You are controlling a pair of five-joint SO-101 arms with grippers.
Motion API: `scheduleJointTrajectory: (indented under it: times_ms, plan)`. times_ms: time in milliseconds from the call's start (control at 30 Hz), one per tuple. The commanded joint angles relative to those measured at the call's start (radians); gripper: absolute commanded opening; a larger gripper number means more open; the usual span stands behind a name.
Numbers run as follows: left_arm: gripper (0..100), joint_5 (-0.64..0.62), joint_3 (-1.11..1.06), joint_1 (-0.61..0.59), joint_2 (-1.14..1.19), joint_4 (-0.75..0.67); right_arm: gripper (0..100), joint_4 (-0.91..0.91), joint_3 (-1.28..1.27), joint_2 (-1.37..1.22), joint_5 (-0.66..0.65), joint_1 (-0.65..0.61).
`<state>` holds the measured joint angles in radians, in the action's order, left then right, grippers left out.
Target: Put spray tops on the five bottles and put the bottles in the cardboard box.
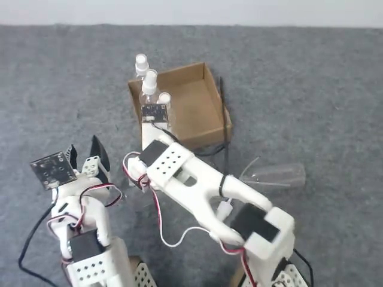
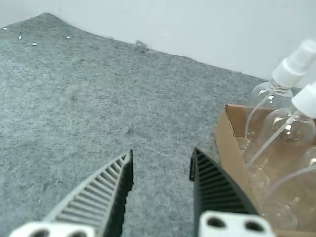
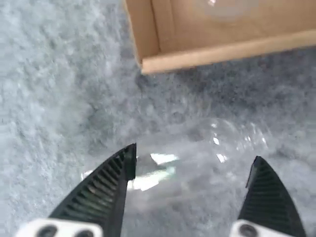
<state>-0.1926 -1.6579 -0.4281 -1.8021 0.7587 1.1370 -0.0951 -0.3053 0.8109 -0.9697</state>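
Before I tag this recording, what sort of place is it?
Most likely a small robotics test bench: a table covered in grey felt against a plain white wall, two small white arms, and a cardboard box holding spray bottles.

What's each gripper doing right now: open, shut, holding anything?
Left gripper: open, empty.
Right gripper: open, fingers over a clear bottle lying on the carpet.
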Motion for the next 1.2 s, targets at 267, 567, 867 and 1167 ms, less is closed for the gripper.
scheduleJointTrajectory:
  times_ms: [267,567,867,1167]
  plan:
    - [18,0.006,0.013,-0.006,-0.02,-0.028,29.7,0.002,0.031,-0.079,0.109,0.005]
    - [18,0.006,0.013,-0.005,-0.02,-0.028,29.6,0.094,0.044,-0.07,0.064,0.01]
    - [18,0.006,0.012,-0.005,-0.02,-0.028,29.6,0.269,0.121,-0.077,-0.054,0.007]
    - [18,0.006,0.012,-0.005,-0.02,-0.028,29.6,0.283,0.117,-0.079,-0.057,0.005]
